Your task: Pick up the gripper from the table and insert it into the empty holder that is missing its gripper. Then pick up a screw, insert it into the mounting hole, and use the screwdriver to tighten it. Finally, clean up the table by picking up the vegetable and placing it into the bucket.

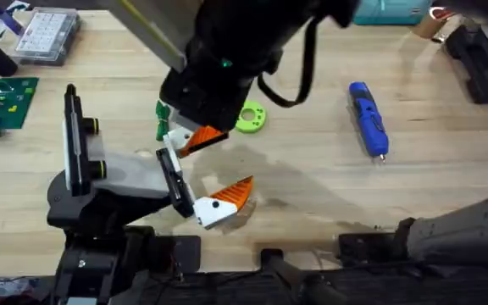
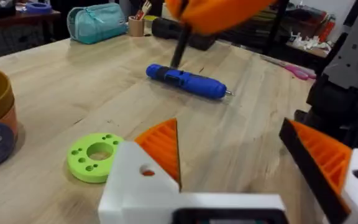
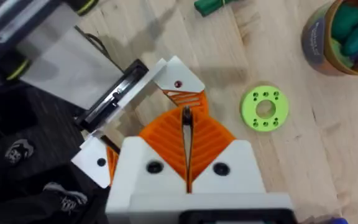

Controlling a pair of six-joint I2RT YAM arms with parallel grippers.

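My left gripper (image 1: 227, 165) lies low over the table near the front, open, its white fingers (image 2: 160, 155) with orange pads far apart and nothing between them. One finger has a small mounting hole (image 3: 178, 84). My right gripper (image 3: 185, 127) hangs just above that finger, shut on a thin dark screw (image 2: 180, 50). The blue screwdriver (image 1: 368, 119) lies on the table to the right. The bucket (image 3: 340, 34) stands beyond the lime-green ring (image 1: 251, 119), with green pieces inside. A green vegetable (image 1: 160, 120) lies on the wood beside the left gripper.
A clear parts box (image 1: 49, 34) and a green board (image 1: 2, 102) sit at the far left. At the back are a teal pouch (image 2: 96, 22) and a black block (image 1: 481, 59). Bare wood stretches between the ring and the screwdriver.
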